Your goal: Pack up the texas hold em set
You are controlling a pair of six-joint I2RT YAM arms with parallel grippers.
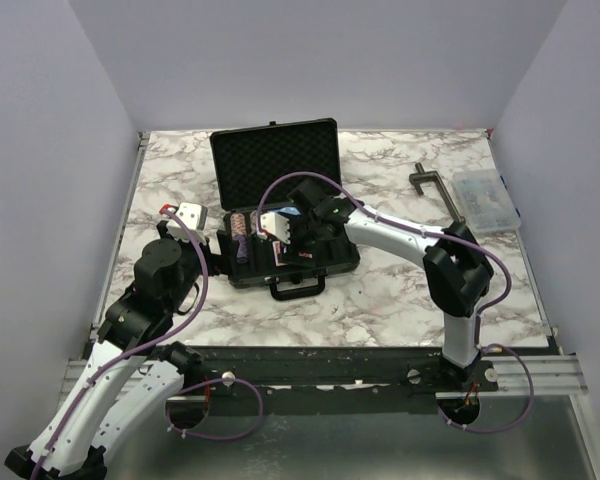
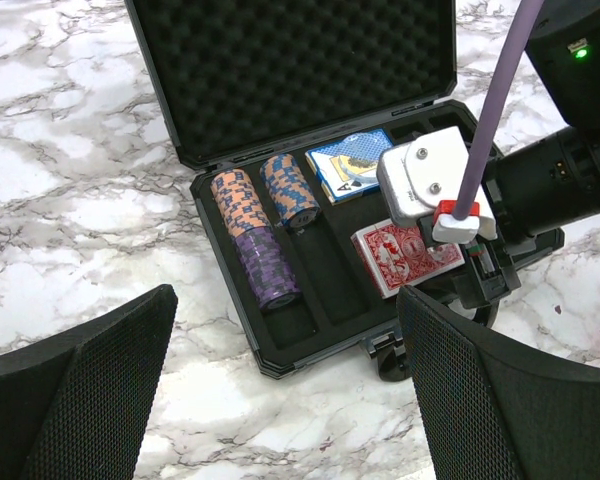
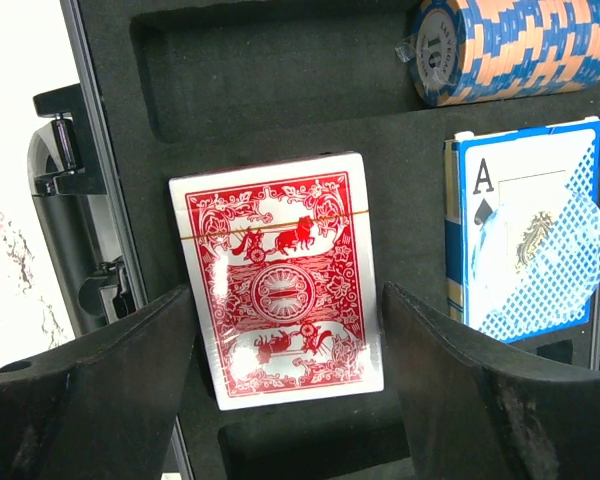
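Note:
The black case (image 1: 275, 160) lies open mid-table, with its foam lid (image 2: 300, 70) up. Its slotted tray (image 3: 280, 90) holds orange-blue chip stacks (image 2: 238, 200) and a purple chip stack (image 2: 265, 262). It also holds a blue deck (image 3: 525, 240) and a red deck (image 3: 280, 280), which lies slightly askew. My right gripper (image 3: 285, 300) is open above the tray, one finger on each side of the red deck's near end, and it also shows in the top view (image 1: 280, 238). My left gripper (image 2: 288, 330) is open and empty, hovering by the case's front left corner.
A clear plastic compartment box (image 1: 485, 198) and a dark T-shaped tool (image 1: 435, 188) lie at the back right. The case handle (image 1: 295, 288) sticks out toward the near edge. Walls enclose the marble table on the left, right and far sides.

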